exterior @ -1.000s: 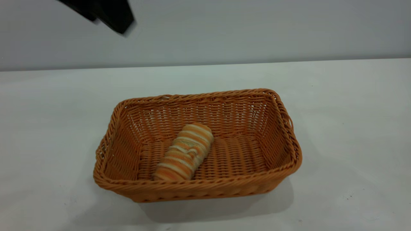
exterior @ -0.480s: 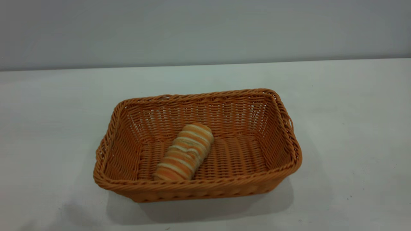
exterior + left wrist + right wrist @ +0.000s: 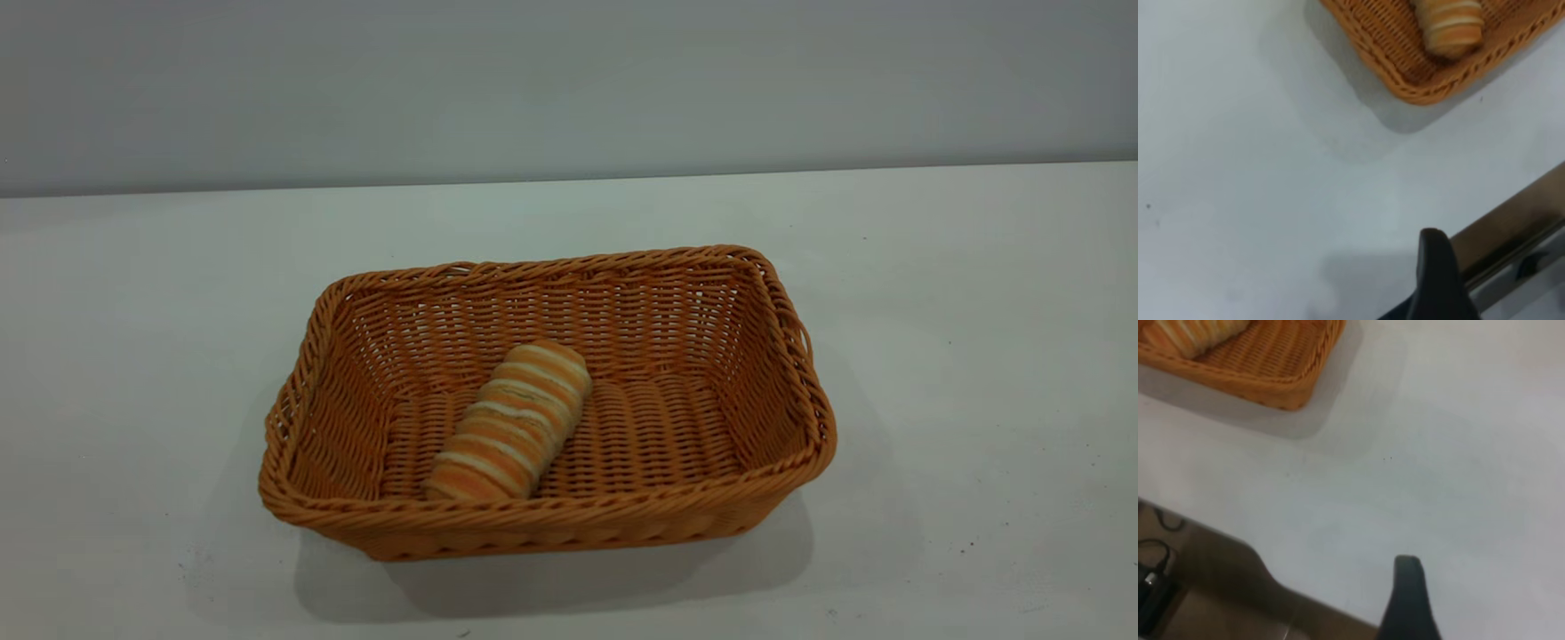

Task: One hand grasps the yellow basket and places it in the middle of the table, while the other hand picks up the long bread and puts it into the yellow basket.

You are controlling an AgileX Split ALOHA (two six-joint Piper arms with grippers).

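The woven orange-tan basket sits mid-table, upright, long side across. The striped bread lies on its floor, left of centre, angled from near-left to far-right.

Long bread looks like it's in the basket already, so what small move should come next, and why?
Probably none beyond holding both arms parked: the long bread lies inside the yellow basket mid-table, and both end effectors are back near the table's edge, touching nothing.
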